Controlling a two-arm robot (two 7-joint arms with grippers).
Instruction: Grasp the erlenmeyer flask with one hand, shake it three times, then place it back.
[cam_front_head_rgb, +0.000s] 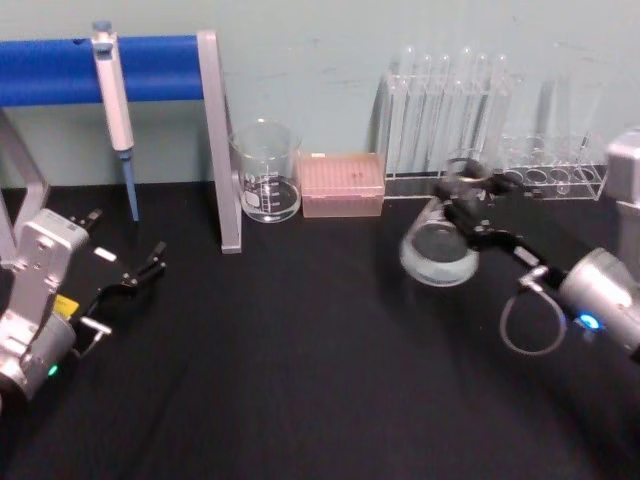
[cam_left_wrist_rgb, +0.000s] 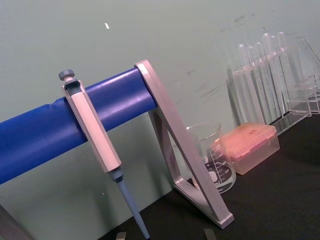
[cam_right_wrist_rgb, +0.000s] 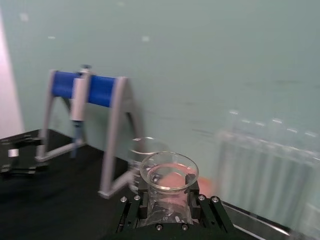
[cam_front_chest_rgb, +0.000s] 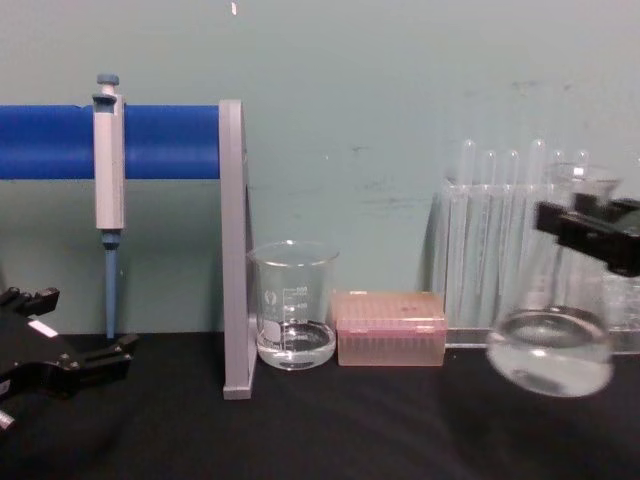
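The erlenmeyer flask (cam_front_head_rgb: 437, 250) is a clear glass cone with a narrow neck. It is tilted and looks lifted off the black table at the right. My right gripper (cam_front_head_rgb: 470, 205) is shut on its neck just under the flared rim. In the chest view the flask (cam_front_chest_rgb: 551, 355) hangs below the right gripper (cam_front_chest_rgb: 592, 228) at the right edge. The right wrist view shows the flask's rim (cam_right_wrist_rgb: 169, 171) between the black jaws of the right gripper (cam_right_wrist_rgb: 168, 206). My left gripper (cam_front_head_rgb: 143, 271) rests open at the table's left side, far from the flask.
A glass beaker (cam_front_head_rgb: 267, 172) and a pink tip box (cam_front_head_rgb: 342, 184) stand at the back centre. A rack of test tubes (cam_front_head_rgb: 480, 120) stands behind the flask. A pipette (cam_front_head_rgb: 115, 100) hangs on the blue-barred stand (cam_front_head_rgb: 214, 140) at the back left.
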